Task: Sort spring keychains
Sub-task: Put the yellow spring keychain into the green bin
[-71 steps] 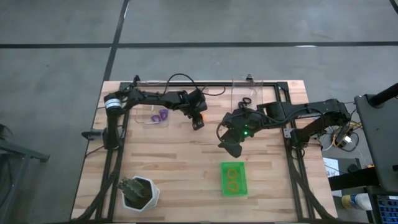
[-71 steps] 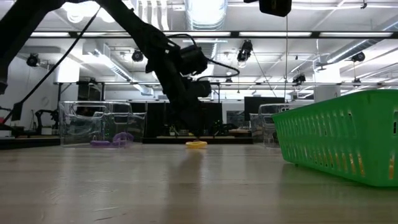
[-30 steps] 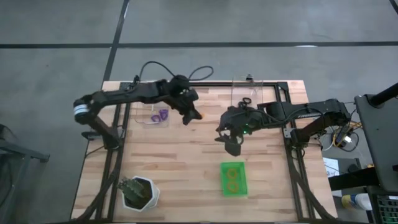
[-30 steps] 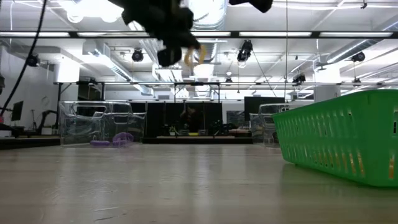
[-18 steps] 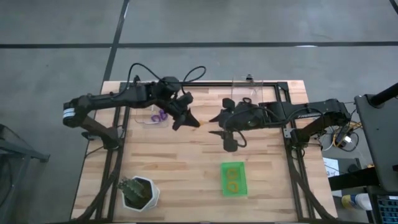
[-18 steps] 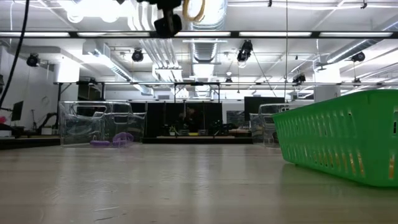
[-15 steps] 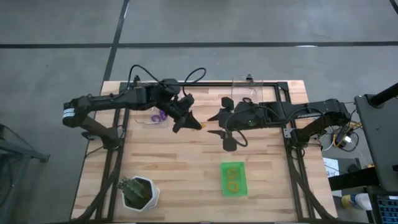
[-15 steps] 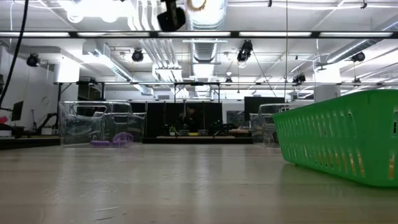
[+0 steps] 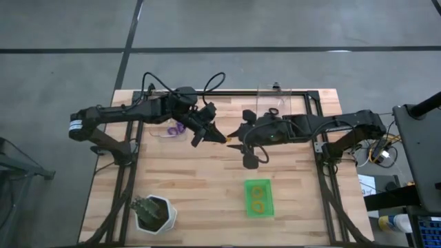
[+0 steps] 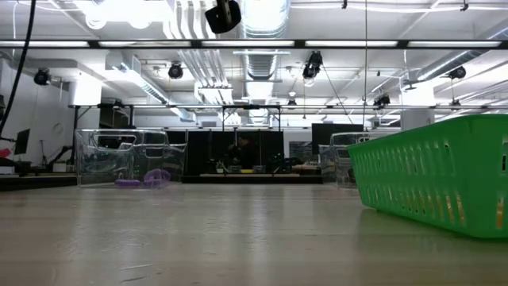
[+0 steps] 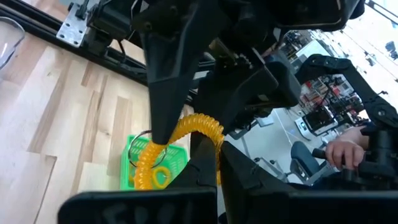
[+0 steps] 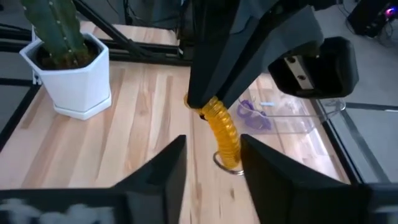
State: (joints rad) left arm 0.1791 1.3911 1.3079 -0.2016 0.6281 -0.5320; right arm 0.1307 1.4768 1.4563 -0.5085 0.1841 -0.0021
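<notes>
An orange-yellow spring keychain (image 12: 222,134) hangs in the air over the table's middle. My left gripper (image 9: 218,136) is shut on its upper end. My right gripper (image 12: 213,163) is open and faces the left one. Its fingers stand on either side of the coil's lower part. Two more orange-yellow keychains (image 9: 258,196) lie in the green tray (image 9: 248,207). Purple keychains (image 9: 178,127) lie in a clear bin at the left. A black one (image 9: 273,111) lies in a clear bin at the far right. My left gripper pinches the coil's upper end (image 11: 210,129) between its two fingers, which slant down toward the table's right side. The coil hangs below them, clear of the table, with a small metal ring (image 12: 224,167) at its lower end. My right gripper: whether a finger touches the coil, I cannot tell.
A white pot with a cactus (image 9: 154,212) stands at the near left. The green tray (image 10: 432,179) sits at the near right of the middle. The two clear bins (image 9: 169,124) (image 9: 274,103) stand along the far edge. Bare wood lies beneath both grippers.
My left gripper has carried the orange-yellow keychain upward and a little toward the table's right. In the low view the keychain has risen out of the picture's top. My right gripper has moved toward the table's left and far side, until its fingers flank the hanging coil.
</notes>
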